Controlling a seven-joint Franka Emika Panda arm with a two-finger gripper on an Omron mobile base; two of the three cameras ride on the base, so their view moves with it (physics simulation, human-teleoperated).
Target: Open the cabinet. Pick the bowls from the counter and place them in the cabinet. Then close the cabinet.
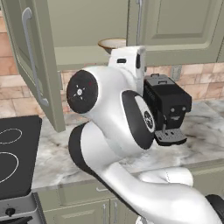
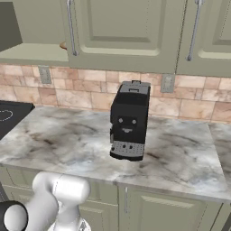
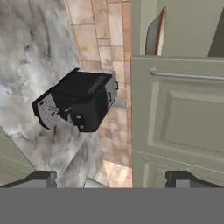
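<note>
The olive-green cabinet has its left door [image 1: 30, 57] swung open and its right door [image 1: 175, 26] shut. On its pale shelf [image 1: 83, 54] sits the tan bowl [image 1: 111, 43] with a brown rim; in the hand view the bowl [image 3: 155, 33] shows edge-on beside the shut door [image 3: 183, 118] and its bar handle [image 3: 188, 75]. My gripper [image 3: 111, 179] is open, its fingertips [image 3: 41, 178] wide apart with nothing between them, and it is raised near the cabinet front. The speckled grey-white bowl is out of view. The marble counter [image 2: 67, 140] carries no bowl.
A black coffee machine [image 2: 128, 122] stands on the counter below the shut door, against the brick backsplash. The black stovetop [image 1: 13, 153] lies at the left. My own arm [image 1: 113, 127] blocks much of the left base view. Lower cabinets [image 2: 149, 207] run under the counter.
</note>
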